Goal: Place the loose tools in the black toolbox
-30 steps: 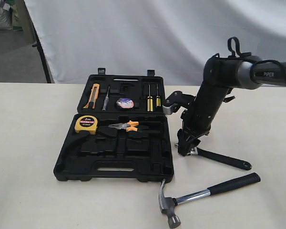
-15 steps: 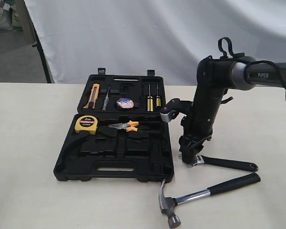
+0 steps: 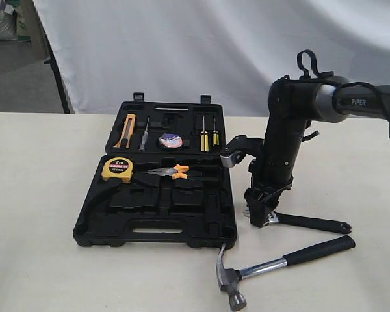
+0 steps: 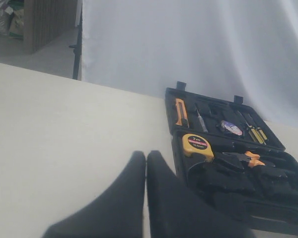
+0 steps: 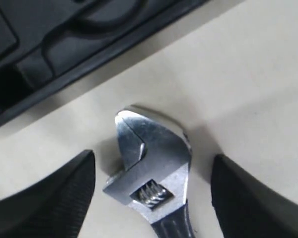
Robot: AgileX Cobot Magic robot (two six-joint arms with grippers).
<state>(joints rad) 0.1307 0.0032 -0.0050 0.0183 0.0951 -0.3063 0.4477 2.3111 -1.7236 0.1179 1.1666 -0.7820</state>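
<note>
my right fingers: spread, either side of wrench head, not touching it
my left fingers: pressed together
black toolbox: open on surface, 9 o'clock of wrench
hammer: 6 o'clock of wrench

You lose the wrench head behind the right tool in the exterior view, its handle cut off in the right wrist view, the black toolbox there a blurred corner, left tool blurred, base cropped.

Table w/ black toolbox, wrench, hammer.
</note>
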